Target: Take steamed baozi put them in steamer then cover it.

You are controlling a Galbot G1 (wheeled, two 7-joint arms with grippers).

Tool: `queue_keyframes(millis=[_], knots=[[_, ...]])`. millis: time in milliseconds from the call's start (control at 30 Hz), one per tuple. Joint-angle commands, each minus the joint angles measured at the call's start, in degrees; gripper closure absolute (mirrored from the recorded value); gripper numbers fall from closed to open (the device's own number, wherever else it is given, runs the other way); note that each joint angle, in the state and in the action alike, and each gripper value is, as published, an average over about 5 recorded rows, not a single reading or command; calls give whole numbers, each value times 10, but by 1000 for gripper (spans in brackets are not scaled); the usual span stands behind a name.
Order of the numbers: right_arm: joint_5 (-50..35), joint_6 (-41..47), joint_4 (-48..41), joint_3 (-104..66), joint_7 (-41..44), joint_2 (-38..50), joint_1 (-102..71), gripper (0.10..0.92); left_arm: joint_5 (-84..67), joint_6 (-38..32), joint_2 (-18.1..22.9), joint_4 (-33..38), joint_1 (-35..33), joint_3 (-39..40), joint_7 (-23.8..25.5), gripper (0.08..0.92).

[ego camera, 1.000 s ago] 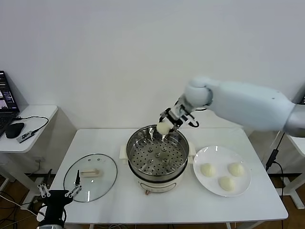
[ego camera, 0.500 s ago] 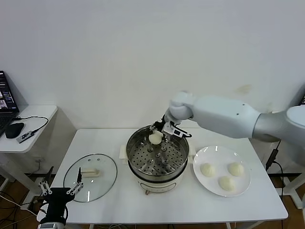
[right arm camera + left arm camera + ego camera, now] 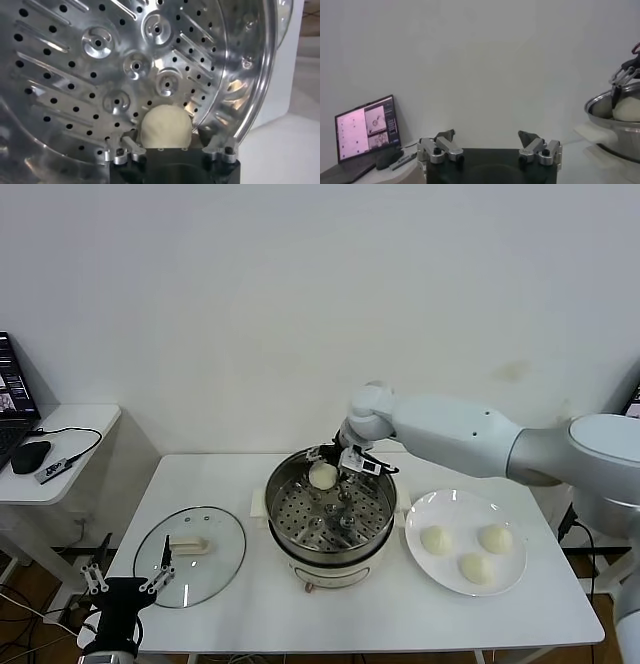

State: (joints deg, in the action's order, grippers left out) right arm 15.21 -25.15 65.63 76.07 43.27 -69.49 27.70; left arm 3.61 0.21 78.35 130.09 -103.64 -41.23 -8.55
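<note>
Now, smooth cream-white baozi [image 3: 165, 126] (round) on steamer [image 3: 330, 529] tray, right hand [image 3: 335, 465] spread around it.

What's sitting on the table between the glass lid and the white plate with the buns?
In the head view, the steamer stands between the cover and the plate, with one baozi inside at the right gripper.
</note>
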Motion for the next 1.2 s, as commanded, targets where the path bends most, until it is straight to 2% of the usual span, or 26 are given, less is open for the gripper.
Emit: queue_keyframes(millis=[33, 100, 200, 367, 500, 667, 800, 1000, 1200], knots=[[-170, 67, 74, 17, 52, 39, 87, 205, -2, 3, -3, 4, 0, 0, 1, 177], [-233, 122, 115, 24, 84, 68, 121, 203, -4, 4, -6, 7, 0, 0, 2, 177], [-284, 207, 179, 27, 123, 128, 163, 203, -7, 6, -12, 9, -1, -1, 5, 177], [-305, 329, 266, 32, 151, 238, 204, 203, -12, 7, -20, 10, -2, -1, 7, 177], [-304, 393, 308, 44, 153, 340, 206, 203, -14, 8, -25, 11, -2, 1, 8, 177], [-271, 424, 340, 55, 145, 440, 168, 203, -14, 12, -31, 19, -4, 7, 10, 177], [-248, 431, 353, 57, 140, 477, 121, 203, -14, 13, -33, 23, -6, 6, 10, 177], [-219, 440, 345, 8, 125, 495, 4, 203, -12, 14, -32, 27, -7, 3, 10, 177], [-206, 449, 303, -98, 109, 471, -139, 203, -10, 14, -26, 30, -8, 1, 10, 177]])
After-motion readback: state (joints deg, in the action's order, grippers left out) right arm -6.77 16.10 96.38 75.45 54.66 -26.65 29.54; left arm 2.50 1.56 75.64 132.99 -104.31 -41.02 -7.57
